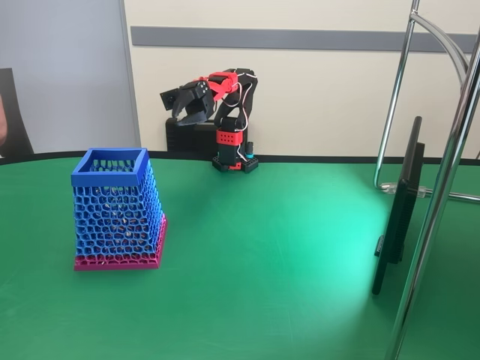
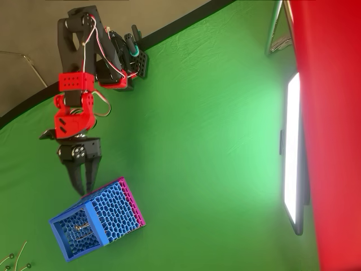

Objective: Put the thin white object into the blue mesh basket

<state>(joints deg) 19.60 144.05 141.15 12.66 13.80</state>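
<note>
Here I see the arm folded back, gripper pointing at one blue mesh basket, fingers nearly together, holding nothing visible. Inside the basket, something pale, perhaps the thin white object. Three thin strips on the green table.

A: Supporting surface?
B: A table with a green covering and a dark curved far edge.

A: Items resting directly on it?
B: The basket, upright on its pink base, at the left of the fixed view. The arm base sits at the far edge. A thin dark screen stands at the right. Thin strips lie at the overhead view's lower-left corner.
</note>
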